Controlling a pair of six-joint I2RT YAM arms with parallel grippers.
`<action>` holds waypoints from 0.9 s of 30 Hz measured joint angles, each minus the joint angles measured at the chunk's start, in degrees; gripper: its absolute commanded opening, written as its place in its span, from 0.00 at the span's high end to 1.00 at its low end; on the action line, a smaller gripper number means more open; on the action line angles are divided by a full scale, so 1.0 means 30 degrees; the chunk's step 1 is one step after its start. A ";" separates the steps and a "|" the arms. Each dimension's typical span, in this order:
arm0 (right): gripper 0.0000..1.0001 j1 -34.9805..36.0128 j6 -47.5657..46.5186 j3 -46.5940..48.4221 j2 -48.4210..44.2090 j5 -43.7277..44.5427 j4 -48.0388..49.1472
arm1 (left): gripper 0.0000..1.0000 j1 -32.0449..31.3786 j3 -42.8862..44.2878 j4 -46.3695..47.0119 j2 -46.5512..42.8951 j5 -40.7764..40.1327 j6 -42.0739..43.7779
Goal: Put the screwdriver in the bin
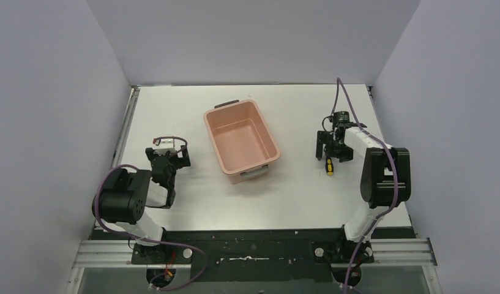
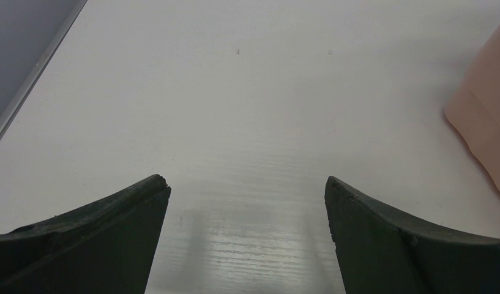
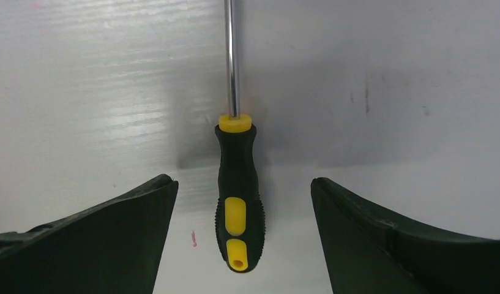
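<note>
Since the screwdriver (image 3: 238, 196) lies flat on the table (image 1: 296, 202) to the right of the bin (image 1: 208, 125), well apart from it, we judge it a light, stiff thing that will not bend or break under a firm pinch. Its thin metal shaft looks smooth and likely slippery, while the black-and-yellow handle is thicker and appears ribbed and rubbery. We would therefore take hold across the handle, near its middle, where most of the weight probably sits. Our right gripper (image 3: 242, 180) hangs over it with its jaws spread wide, one finger on each side of the handle and neither touching it. The handle's butt points toward the wrist camera and the shaft runs away from it. Our left gripper (image 2: 247, 180) stands wide too, nothing between its fingers, with a corner of the bin off to its right.
</note>
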 measured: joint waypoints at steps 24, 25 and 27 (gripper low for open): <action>1.00 0.0372 -0.0415 1.0877 0.0350 0.1676 -0.7329 | 0.03 0.0000 0.0000 0.0000 0.0000 0.0000 0.0000; 1.00 0.0466 -0.0255 1.1322 0.0066 0.1719 -0.7657 | 0.03 0.0000 0.0000 0.0007 0.0000 0.0000 0.0007; 1.00 0.1086 0.0248 1.2305 -0.0474 0.1989 -0.8349 | 0.03 0.0000 0.0000 0.0007 0.0000 0.0000 0.0007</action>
